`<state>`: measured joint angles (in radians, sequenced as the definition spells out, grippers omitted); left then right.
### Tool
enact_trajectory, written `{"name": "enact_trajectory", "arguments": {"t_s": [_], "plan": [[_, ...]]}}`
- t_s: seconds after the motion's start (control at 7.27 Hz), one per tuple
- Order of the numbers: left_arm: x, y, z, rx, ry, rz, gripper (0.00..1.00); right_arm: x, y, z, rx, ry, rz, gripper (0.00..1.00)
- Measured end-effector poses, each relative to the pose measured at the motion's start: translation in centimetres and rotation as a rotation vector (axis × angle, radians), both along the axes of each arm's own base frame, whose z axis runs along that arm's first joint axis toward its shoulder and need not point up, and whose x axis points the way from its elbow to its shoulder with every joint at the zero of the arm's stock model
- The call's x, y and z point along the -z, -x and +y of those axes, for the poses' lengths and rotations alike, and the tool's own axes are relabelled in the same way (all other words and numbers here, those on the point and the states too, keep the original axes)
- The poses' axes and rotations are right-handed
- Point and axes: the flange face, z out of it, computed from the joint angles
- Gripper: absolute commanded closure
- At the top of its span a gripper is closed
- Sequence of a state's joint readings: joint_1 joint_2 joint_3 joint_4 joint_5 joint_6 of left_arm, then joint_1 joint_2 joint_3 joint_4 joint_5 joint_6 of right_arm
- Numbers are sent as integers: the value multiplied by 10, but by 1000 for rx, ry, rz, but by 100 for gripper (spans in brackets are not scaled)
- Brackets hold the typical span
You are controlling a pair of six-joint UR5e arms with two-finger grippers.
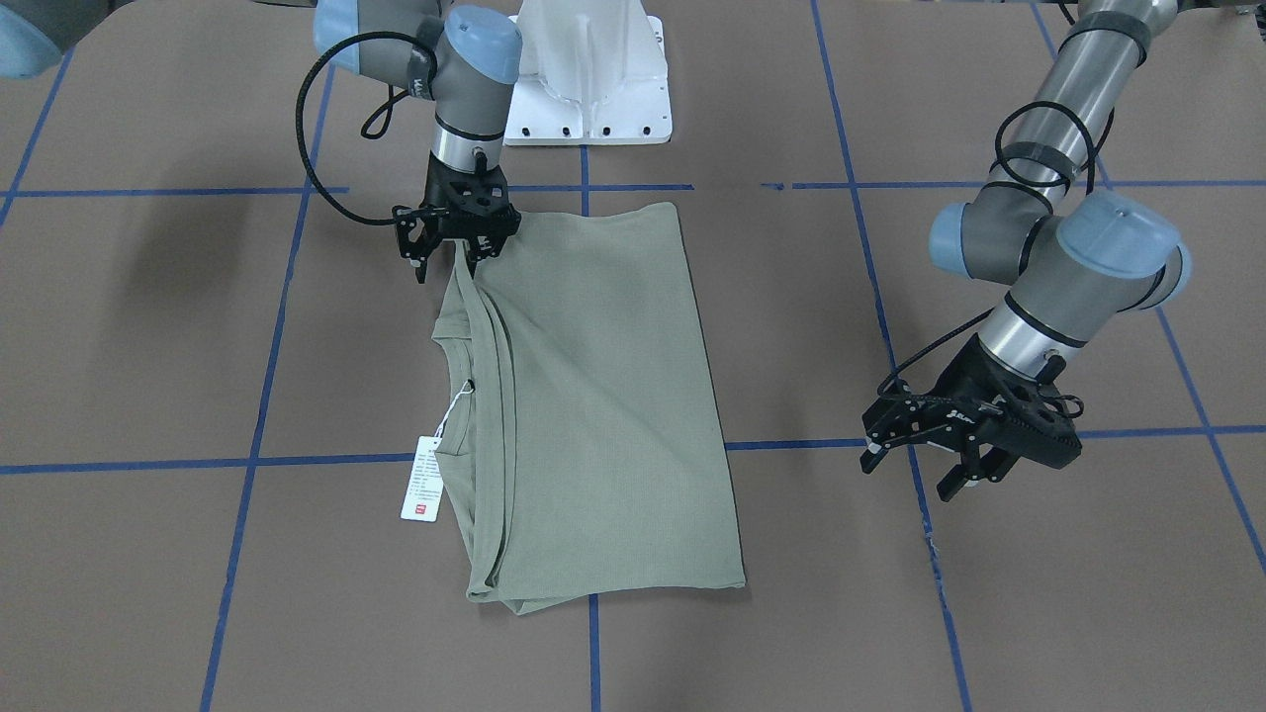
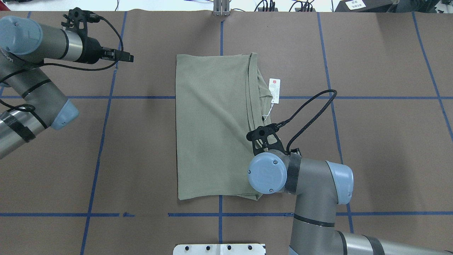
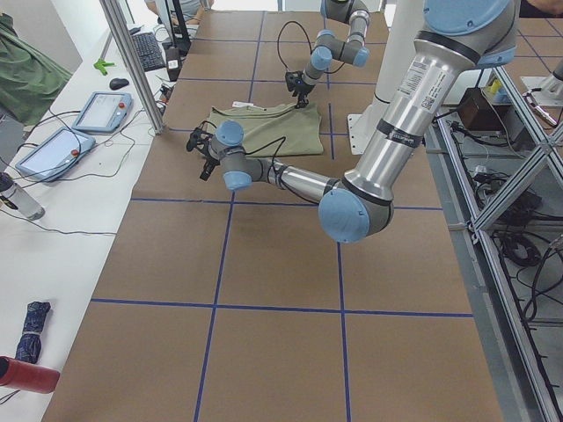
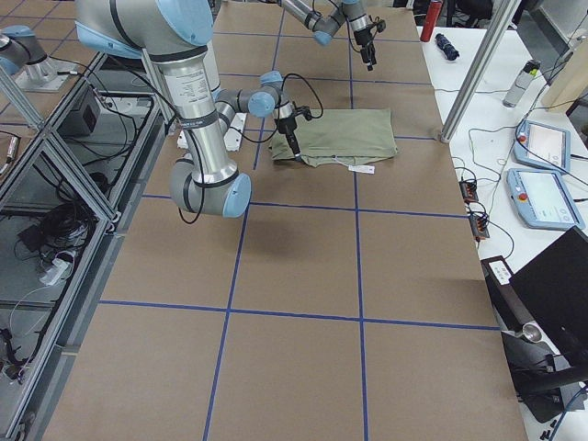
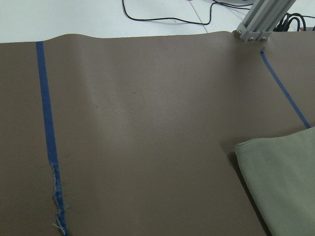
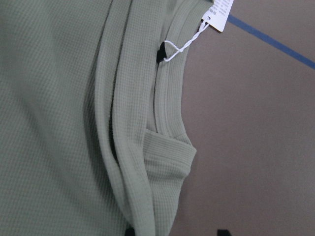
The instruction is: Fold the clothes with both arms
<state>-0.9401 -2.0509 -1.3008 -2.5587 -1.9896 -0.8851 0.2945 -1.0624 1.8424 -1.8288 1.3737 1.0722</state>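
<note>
While the shirt [image 1: 593,396] lies folded narrow mid-tabletop, the right gripper [image 1: 445,269] straddles its robot-side corner, jaws apart. The left gripper [image 1: 912,473] hovers spread, well aside. A cross fold seems next, needing both to pinch corners.

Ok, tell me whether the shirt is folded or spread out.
Folded. The shirt lies as a narrow rectangle with no sleeves showing, and stacked layer edges run along the collar side by the hang tag.
</note>
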Motion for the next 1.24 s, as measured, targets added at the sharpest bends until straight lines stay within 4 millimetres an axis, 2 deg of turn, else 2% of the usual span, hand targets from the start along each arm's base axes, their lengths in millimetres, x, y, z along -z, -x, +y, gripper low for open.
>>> {"name": "enact_trajectory", "arguments": {"t_s": [0.28, 0.55, 0.69, 0.83, 0.96, 1.24], "plan": [[1, -2, 1, -2, 0, 2, 0, 2, -8, -11, -31, 2, -9, 100], [2, -2, 2, 6, 15, 21, 0, -1, -20, -12, -78, 23, -33, 100], [3, -2, 3, 10, 14, 37, 0, 1, -25, -9, -106, 38, -57, 83], [5, -2, 4, 12, 13, 50, 0, 8, -28, -8, -117, 48, -88, 39], [6, -2, 4, 13, 12, 55, 0, 18, -30, -10, -124, 59, -159, 35], [5, -2, 4, 14, 12, 57, 0, 34, -31, -17, -171, 83, -376, 35]]}}
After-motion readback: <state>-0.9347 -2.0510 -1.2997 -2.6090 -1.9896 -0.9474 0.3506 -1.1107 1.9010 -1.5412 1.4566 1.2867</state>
